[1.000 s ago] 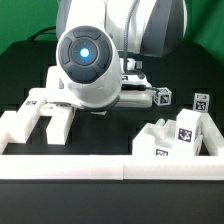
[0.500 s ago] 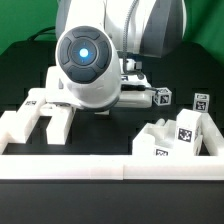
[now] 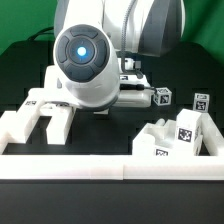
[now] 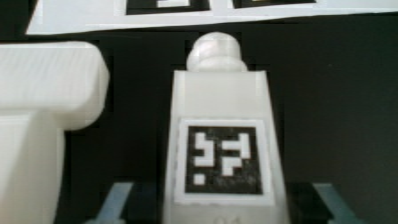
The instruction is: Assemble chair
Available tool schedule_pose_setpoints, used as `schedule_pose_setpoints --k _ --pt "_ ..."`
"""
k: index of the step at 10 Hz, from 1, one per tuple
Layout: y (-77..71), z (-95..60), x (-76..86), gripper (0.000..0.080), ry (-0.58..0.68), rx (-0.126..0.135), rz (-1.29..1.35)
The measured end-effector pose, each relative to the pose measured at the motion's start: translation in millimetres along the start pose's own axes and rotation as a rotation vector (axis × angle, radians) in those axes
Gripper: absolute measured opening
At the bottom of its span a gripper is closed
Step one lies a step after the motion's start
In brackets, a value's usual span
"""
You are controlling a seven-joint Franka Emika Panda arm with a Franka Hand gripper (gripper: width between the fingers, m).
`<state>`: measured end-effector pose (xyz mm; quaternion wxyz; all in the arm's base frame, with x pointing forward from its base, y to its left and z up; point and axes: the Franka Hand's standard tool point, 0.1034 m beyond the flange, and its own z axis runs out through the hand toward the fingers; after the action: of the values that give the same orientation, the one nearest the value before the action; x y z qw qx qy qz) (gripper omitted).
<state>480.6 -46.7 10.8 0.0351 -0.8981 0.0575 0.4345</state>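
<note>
Tool (image 4: pixel 217 205) is closed on the long chair piece (image 4: pixel 217 110). In the wrist view both fingers (image 4: pixel 121 203) sit against its two long flanks at the tagged end. That edge of the picture is soft, so contact looks flush rather than being certain. The piece is a narrow white bar with a square black-and-white tag on its upper face and a rounded peg at the other end. The peg points toward the marker board (image 4: pixel 178 12) and stops short of it, with black counter (image 4: pixel 134 55) between them. I can't tell if the bar is resting on the counter or lifted. Beside it, across a dark gap and not touching, is a chunky chair block (image 4: pixel 45 100), plain white on the faces shown. In the exterior view the arm (image 3: pixel 85 60) fills the middle and hides the tool and the bar. At the exterior view's left, near side, the U-shaped chair piece (image 3: pixel 42 118) lies on the counter with its prongs toward the camera. At the exterior view's right, near side, the stepped chair piece (image 3: pixel 175 135) carries tags on its front faces. Farther back on that side are two small tagged blocks (image 3: pixel 162 97), close together but apart. The border rail (image 3: pixel 100 165) runs across the near edge in front of everything.
</note>
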Motion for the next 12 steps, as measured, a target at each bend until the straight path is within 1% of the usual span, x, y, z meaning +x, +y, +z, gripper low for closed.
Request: schedule_pose_setpoints --k 2,3,4,6,7,8,9,10,11,12 --pt "-2.3 -16.5 -12.4 0.0291 -0.004 0.009 -0.005" --pt "-3.4 -29.6 -26.2 0.0291 -0.018 0.018 -0.01" --pt "-3.9 -41.2 -34.9 0.0291 -0.015 0.025 -0.013" --pt "-3.2 -40.7 -26.2 0.0291 0.02 0.02 -0.012" --pt "-3.2 -41.8 -26.2 0.0291 0.023 0.02 -0.012" --pt "-3.0 -47.0 -17.7 0.0291 0.102 0.016 -0.012" --pt "-3.0 -48.7 -16.7 0.0291 0.16 0.015 -0.013" --pt "-3.1 -53.9 -13.0 0.0291 0.247 0.012 -0.013" --pt "-7.4 -70.0 -19.2 0.0291 0.304 0.012 -0.019" --pt "-10.4 -86.4 -21.4 0.0291 0.361 0.012 -0.025"
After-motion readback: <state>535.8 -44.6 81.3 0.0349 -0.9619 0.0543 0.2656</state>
